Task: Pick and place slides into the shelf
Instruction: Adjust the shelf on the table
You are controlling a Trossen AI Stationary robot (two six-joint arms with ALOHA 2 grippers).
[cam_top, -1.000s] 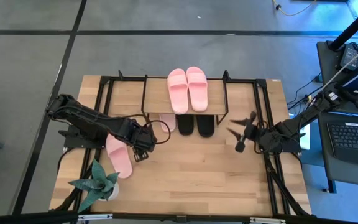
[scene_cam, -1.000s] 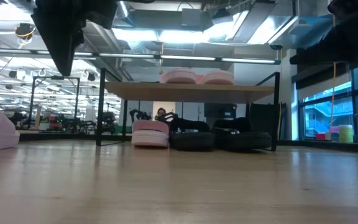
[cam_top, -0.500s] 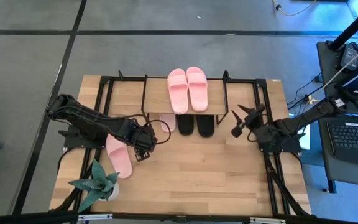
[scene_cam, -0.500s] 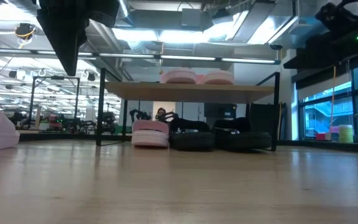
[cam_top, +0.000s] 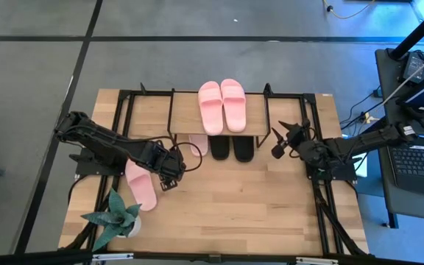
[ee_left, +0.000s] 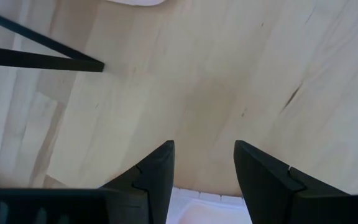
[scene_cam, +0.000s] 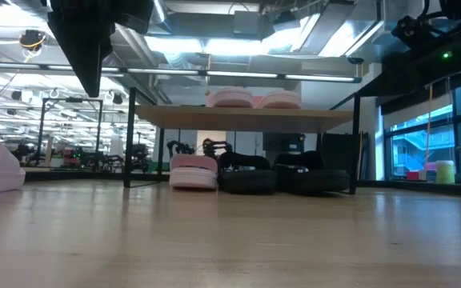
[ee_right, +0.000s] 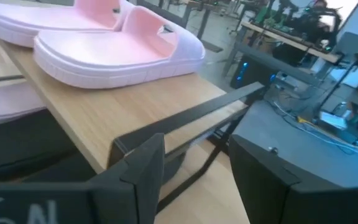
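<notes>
At the far left of the counter [cam_top: 227, 206] a small potted plant [cam_top: 114, 216] stands near the front corner. Just beside it a single pink slide [cam_top: 141, 184] lies flat on the wood. The left hand [cam_top: 169, 175] hangs over the counter between that slide and the shelf [cam_top: 185, 118], fingers [ee_left: 151, 171] parted a moderate way and holding nothing — bare wood shows between them, with a pale pink edge just behind the fingertips.

On the shelf's wooden top board a pair of pink slides [cam_top: 222, 104] sits side by side, toes pointing to the back. Below the board, another pink slide [cam_top: 197, 143] pokes out at the left end of the lower level, and the pair of black slides [cam_top: 231, 148] lies next to it.

The right hand [cam_top: 281, 141] is raised near the shelf's right end, level with the top board — its fingers [ee_right: 143, 168] stand apart, gripping nothing and touching nothing, the shelf's black corner frame showing through the gap.
</notes>
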